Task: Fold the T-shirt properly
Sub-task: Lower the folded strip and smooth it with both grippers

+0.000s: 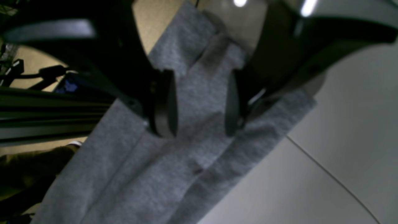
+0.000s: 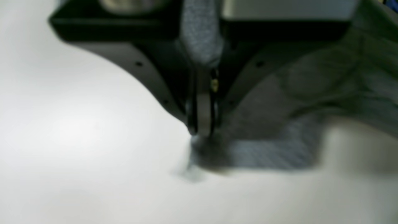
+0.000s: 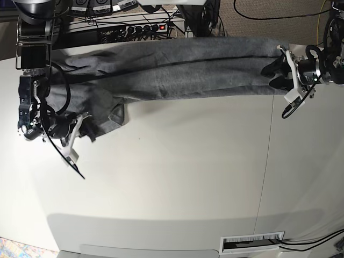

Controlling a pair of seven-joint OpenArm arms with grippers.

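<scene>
Note that your right gripper [image 3: 80, 129], clamped on the T-shirt [image 3: 177, 67] at frame left, mirrors the part-open left gripper [image 3: 275, 72] above its right end.

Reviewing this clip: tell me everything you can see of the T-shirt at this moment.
The T-shirt is plain heather-grey knit, no print visible. It lies as a long, partly folded band along the far edge of the white table, with lengthwise creases and a rumpled flap hanging toward the near side at one end. The right gripper is shut on that end's fabric. The left gripper stands open with its jaws above the cloth at the other end.
</scene>
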